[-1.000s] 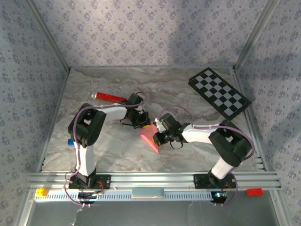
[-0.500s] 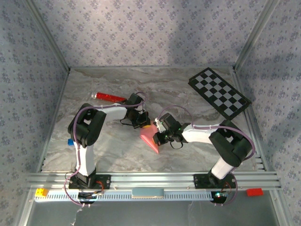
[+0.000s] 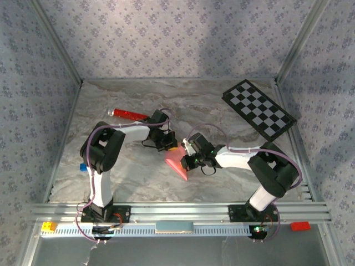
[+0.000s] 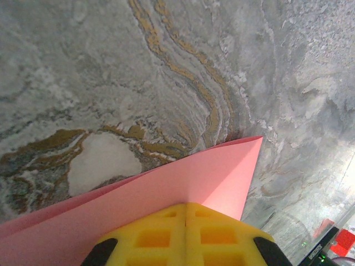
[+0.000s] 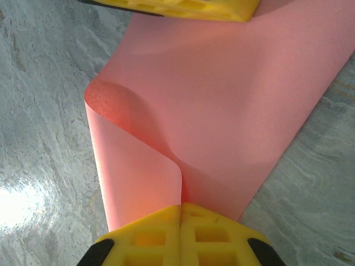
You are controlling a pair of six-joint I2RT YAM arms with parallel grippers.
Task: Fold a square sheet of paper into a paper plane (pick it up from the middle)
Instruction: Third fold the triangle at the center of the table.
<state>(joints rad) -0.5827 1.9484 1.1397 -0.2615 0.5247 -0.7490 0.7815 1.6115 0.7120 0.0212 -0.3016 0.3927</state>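
The square sheet of paper (image 3: 178, 162) is pink and lies part-folded at the middle of the marble table. My left gripper (image 3: 170, 146) is at its far edge and my right gripper (image 3: 187, 161) at its right side. In the left wrist view the yellow fingers (image 4: 222, 235) are shut, and a crease in the pink sheet (image 4: 166, 191) runs out from their seam (image 4: 186, 206). In the right wrist view my right gripper (image 5: 181, 208) is shut on a curled-over flap of the sheet (image 5: 138, 172). The left gripper's yellow fingers (image 5: 183, 8) show at the sheet's far edge.
A red cylinder (image 3: 130, 114) lies at the back left, just behind the left arm. A black-and-white checkerboard (image 3: 258, 108) rests at the back right. A small blue piece (image 3: 82, 166) sits by the left wall. Yellow (image 3: 48, 226) and red (image 3: 299, 225) blocks sit on the front rail.
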